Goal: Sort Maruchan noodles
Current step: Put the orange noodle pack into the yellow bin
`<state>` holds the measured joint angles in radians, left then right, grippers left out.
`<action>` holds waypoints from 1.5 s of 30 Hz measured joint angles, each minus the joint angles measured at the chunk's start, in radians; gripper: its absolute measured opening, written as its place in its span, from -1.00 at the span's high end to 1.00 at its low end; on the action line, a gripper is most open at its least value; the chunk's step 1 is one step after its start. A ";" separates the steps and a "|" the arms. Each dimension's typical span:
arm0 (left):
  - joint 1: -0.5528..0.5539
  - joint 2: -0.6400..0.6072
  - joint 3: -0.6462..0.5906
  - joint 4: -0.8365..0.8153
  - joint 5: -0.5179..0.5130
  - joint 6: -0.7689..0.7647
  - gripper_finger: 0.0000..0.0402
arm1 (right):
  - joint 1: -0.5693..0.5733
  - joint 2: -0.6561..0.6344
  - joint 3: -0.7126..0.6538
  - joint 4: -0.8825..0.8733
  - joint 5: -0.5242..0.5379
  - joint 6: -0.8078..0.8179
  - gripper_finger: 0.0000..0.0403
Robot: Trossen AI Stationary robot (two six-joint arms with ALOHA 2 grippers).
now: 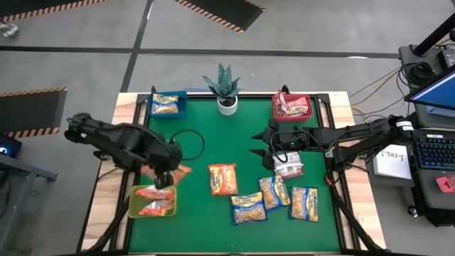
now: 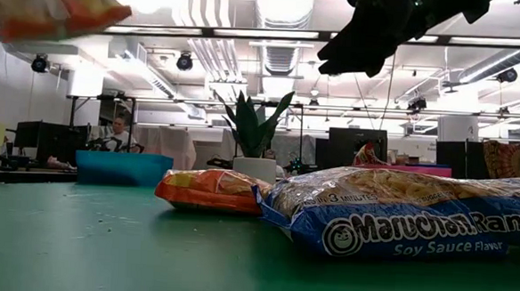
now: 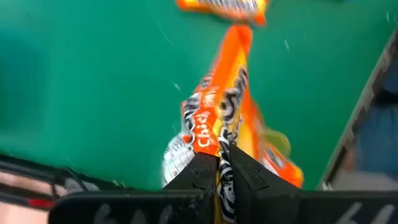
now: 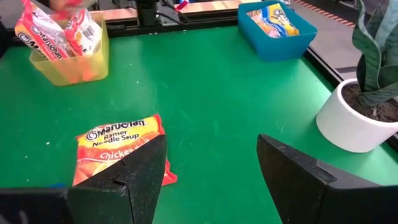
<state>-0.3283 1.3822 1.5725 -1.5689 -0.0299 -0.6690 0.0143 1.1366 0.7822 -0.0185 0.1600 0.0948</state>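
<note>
— Where does the left gripper (image 1: 165, 178) stand, and what does it carry?

— Near the desk's (image 1: 213, 135) front-left corner, clenched on one orange packet (image 3: 225, 112) by its edge. The packet hangs lengthwise from the jaws, thin crinkly plastic, limp. The yellow-green bin (image 1: 135, 203) lies just in front of and under it, already holding orange packets, so I judge the drop is a short move toward the front edge.

— And the right gripper (image 1: 261, 151)?

— Released, jaws spread, hovering near the desk's middle-right. A silvery-grey packet (image 1: 288, 168) lies just beside it, toward the front edge, the closest one to that arm.

— The rest of the noodles?

— An orange one (image 1: 222, 179) lies flat mid-desk, long axis front to back; three blue-edged yellow packets (image 1: 276, 192) cluster toward the front-right. The blue bin (image 1: 168, 104) and red bin (image 1: 291, 108) at the back edge each hold packets, with a potted plant (image 1: 226, 89) between them.
</note>
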 joint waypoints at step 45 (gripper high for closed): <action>-0.072 -0.151 -0.427 -0.002 0.159 -0.013 1.00 | 0.001 0.004 -0.001 0.000 -0.001 0.012 -0.18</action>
<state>-0.4001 1.2310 1.1457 -1.5712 0.1296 -0.6822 0.0151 1.1408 0.7811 -0.0181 0.1589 0.1070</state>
